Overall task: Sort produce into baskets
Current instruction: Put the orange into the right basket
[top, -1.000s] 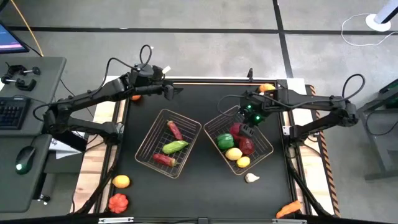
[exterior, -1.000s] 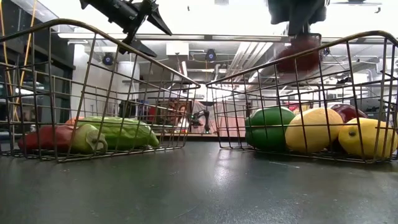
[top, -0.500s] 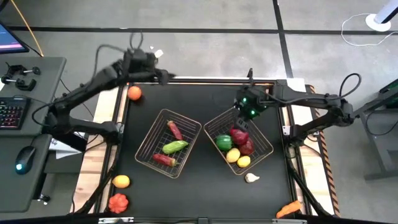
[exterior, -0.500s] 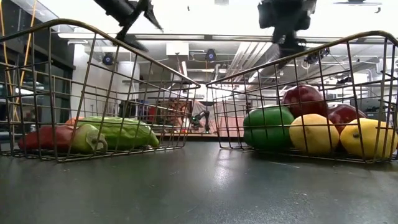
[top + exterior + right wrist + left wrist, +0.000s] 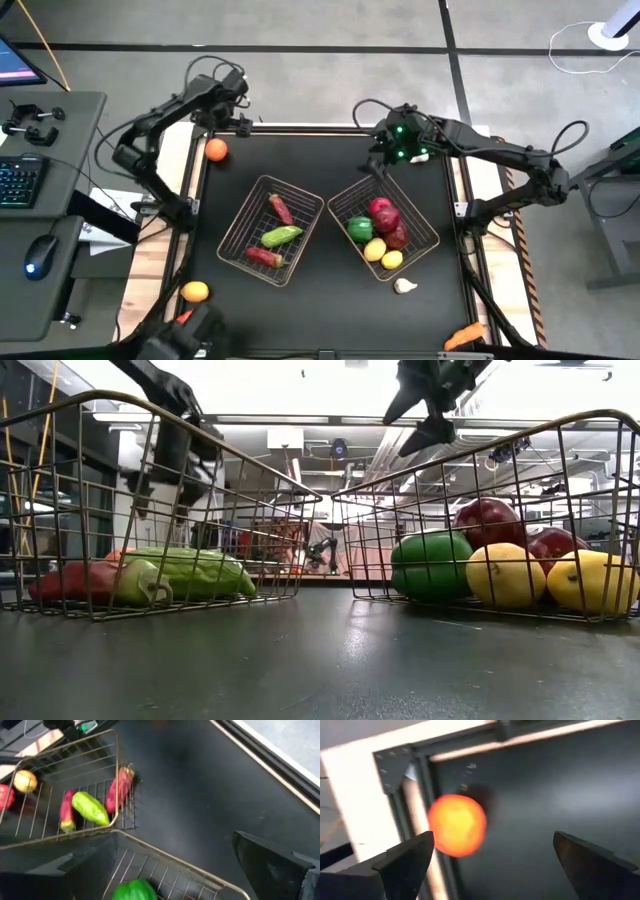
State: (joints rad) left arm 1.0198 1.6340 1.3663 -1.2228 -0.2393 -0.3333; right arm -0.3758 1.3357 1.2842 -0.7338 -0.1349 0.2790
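Left gripper (image 5: 490, 865) swung back to the black tabletop's (image 5: 330, 290) far-left corner, jaws wide, empty, over round orange fruit (image 5: 215, 150). Right gripper (image 5: 377, 165) lifted off right copper wire-mesh basket (image 5: 425, 245), jaws open, empty.

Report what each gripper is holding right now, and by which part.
Nothing is held. The left gripper is open above the orange fruit; the right gripper is open and empty.
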